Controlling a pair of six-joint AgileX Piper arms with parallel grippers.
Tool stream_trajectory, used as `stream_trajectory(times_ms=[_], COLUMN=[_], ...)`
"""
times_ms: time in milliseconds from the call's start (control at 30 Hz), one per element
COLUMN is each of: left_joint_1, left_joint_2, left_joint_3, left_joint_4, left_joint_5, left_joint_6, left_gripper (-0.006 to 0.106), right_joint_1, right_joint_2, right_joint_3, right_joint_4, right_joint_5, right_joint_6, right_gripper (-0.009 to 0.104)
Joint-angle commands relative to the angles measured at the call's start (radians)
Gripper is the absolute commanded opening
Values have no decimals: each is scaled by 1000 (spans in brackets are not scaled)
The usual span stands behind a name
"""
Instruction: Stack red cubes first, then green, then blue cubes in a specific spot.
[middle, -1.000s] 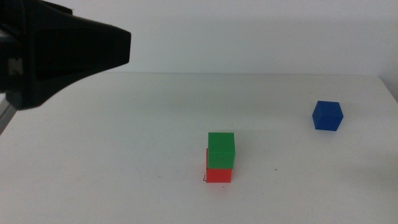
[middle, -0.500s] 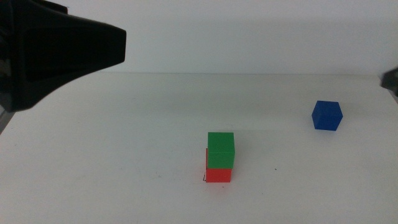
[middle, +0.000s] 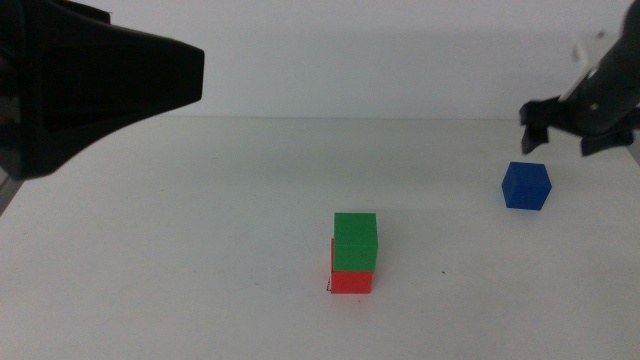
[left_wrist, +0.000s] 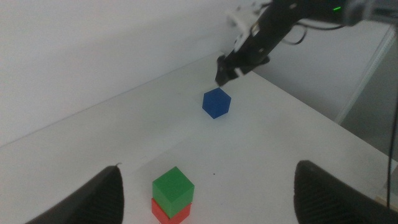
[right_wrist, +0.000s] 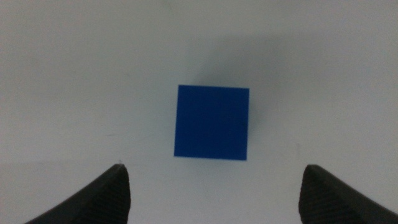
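Observation:
The green cube (middle: 356, 240) sits on the red cube (middle: 351, 282), which stands on the specific spot; a black corner mark (middle: 329, 287) shows at its left base. This stack also appears in the left wrist view, green cube (left_wrist: 173, 186) over red cube (left_wrist: 166, 213). The blue cube (middle: 526, 186) lies alone at the right. My right gripper (middle: 558, 146) hovers open just above and behind it. The right wrist view looks straight down on the blue cube (right_wrist: 211, 122), ahead of the spread right gripper (right_wrist: 214, 193). My left gripper (middle: 100, 85) waits open, high at the left.
A tiny black dot (middle: 444, 272) marks the white table right of the stack. The table's far edge meets a white wall (middle: 400, 60). In the left wrist view the right arm (left_wrist: 273, 25) reaches in over the table's corner.
The right arm has come in from the right edge and now hangs over the blue cube. The cubes and the left arm have stayed where they were.

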Motion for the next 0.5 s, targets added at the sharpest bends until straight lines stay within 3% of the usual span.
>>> stream_trajectory(times_ms=[0, 300, 367, 467], left_joint_1=[3, 3, 3, 3], left_joint_2=[-2, -2, -2, -2], left_joint_3=[-1, -1, -1, -1], left_joint_4=[-1, -1, -1, -1], left_joint_5=[-11, -11, -11, -11], left_joint_6=[-5, -5, -5, -5], left_gripper=[94, 94, 94, 94], right_joint_1=[6, 6, 6, 6], right_joint_2=[58, 194, 215, 232], right_joint_3=[-42, -53, -53, -54], right_joint_4=[-16, -14, -14, -16], right_joint_5=[24, -67, -106, -156], right_joint_6=[0, 0, 3, 13], right_gripper=[93, 91, 81, 41])
